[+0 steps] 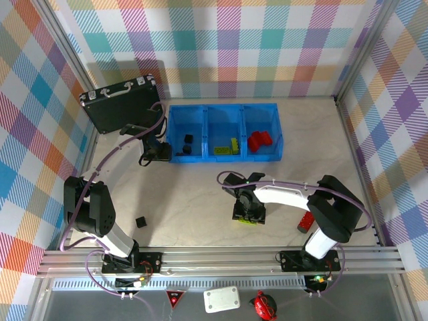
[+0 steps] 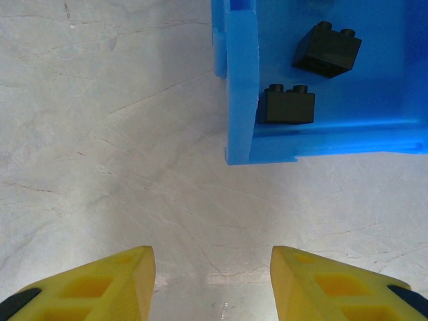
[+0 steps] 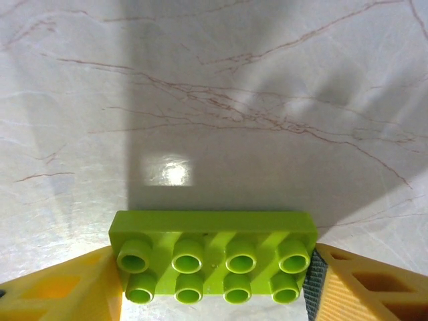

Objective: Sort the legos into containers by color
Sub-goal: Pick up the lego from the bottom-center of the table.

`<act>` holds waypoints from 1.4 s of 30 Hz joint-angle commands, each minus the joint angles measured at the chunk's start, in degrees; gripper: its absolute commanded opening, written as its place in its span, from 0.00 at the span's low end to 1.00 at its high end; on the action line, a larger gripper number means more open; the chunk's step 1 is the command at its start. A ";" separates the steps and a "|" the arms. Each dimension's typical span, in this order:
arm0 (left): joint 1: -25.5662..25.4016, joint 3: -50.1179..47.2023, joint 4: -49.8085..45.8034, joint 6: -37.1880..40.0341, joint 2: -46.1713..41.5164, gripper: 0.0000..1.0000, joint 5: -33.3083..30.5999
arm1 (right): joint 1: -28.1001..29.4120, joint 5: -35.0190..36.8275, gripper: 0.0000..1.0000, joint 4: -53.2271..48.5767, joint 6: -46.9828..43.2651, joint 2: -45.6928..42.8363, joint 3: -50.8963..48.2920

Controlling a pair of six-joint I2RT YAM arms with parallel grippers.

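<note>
Pale, vein-marbled tabletop [image 1: 200, 194] enclosed by plaid-patterned walls [image 1: 234, 40], carrying a bright blue three-compartment plastic bin [image 1: 224, 106].
In front of the bin, the right gripper [image 3: 212, 267] has its yellow fingers [image 3: 80, 287] closing on both short ends of a lime-green studded plastic plate [image 3: 212, 237], which lies flat on the glossy surface. The left gripper [image 2: 212, 257] hovers just beside the bin's left near corner, its fingers apart over bare tabletop. Three black bricks [image 2: 287, 105] sit inside that left compartment.
</note>
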 commanded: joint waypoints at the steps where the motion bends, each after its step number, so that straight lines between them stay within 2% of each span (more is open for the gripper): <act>1: 0.50 -0.35 0.24 0.62 -0.62 0.49 0.66 | 0.52 1.26 0.65 -2.75 -1.47 -0.82 2.10; 7: 0.50 -0.35 0.24 0.62 -0.71 0.49 1.01 | 0.21 3.75 0.64 -4.34 -5.03 -0.21 6.81; 16: 0.50 -0.41 0.42 0.53 -0.88 0.49 1.62 | -2.32 5.80 0.63 -7.48 -13.48 5.64 19.13; 24: 0.50 -0.41 0.42 0.53 -1.24 0.49 1.60 | -5.90 7.07 0.62 -9.91 -20.29 11.40 31.38; 42: 0.50 -0.58 0.42 0.53 -1.74 0.49 1.56 | -14.13 6.43 0.62 -10.21 -30.41 21.96 50.00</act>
